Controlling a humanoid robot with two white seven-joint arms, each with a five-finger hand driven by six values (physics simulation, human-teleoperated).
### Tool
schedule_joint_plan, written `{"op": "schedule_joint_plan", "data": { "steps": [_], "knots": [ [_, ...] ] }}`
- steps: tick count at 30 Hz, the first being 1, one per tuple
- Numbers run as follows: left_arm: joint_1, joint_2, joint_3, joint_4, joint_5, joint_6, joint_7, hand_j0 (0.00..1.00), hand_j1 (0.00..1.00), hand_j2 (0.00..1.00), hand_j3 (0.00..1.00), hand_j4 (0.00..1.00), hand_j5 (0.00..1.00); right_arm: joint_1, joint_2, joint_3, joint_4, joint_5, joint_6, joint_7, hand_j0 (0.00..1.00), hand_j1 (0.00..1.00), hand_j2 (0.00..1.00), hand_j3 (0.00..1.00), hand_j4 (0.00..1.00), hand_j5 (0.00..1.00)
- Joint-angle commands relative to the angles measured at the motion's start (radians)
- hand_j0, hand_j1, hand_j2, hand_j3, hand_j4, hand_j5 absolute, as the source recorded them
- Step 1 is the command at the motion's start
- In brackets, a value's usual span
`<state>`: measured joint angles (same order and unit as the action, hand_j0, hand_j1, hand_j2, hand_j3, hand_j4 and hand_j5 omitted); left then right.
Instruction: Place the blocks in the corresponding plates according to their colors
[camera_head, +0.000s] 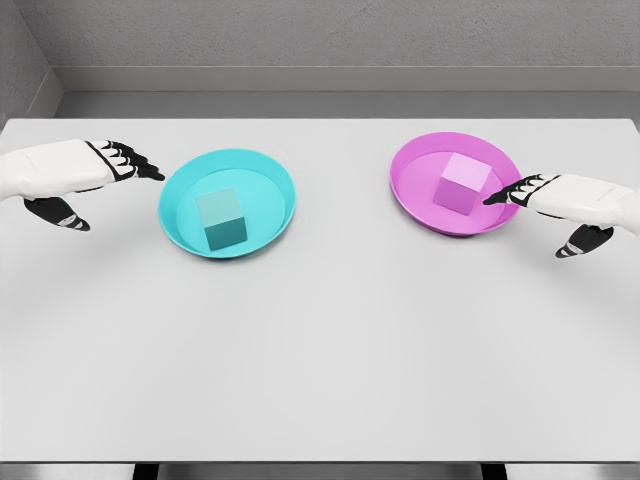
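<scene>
Looked pretty much done to me: the cyan block sat in the cyan plate and the pink block in the pink plate, with the left robot hand and right robot hand both relaxed, fingers extended, holding nothing, on the desk.

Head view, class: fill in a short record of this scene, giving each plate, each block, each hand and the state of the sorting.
cyan plate: left half of the white table
cyan block: inside the cyan plate
pink plate: right half of the table
pink block: inside the pink plate
left hand: open, beside the cyan plate, holding nothing
right hand: open, fingertips at the pink plate's right rim, holding nothing
sorting: both blocks lie in matching plates
</scene>
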<state>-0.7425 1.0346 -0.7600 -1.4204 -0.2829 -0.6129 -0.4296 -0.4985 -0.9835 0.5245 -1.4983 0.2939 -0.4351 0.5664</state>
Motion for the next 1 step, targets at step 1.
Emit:
{"op": "schedule_joint_plan", "data": {
  "steps": [1],
  "knots": [
    [0.0, 0.001, 0.002, 0.0, 0.005, 0.002, 0.0, 1.0, 1.0, 1.0, 1.0, 1.0, 1.0, 0.0, -0.001, 0.0, 0.0, -0.004, 0.002, 0.0, 1.0, 1.0, 1.0, 1.0, 1.0, 1.0]
  ]
}}
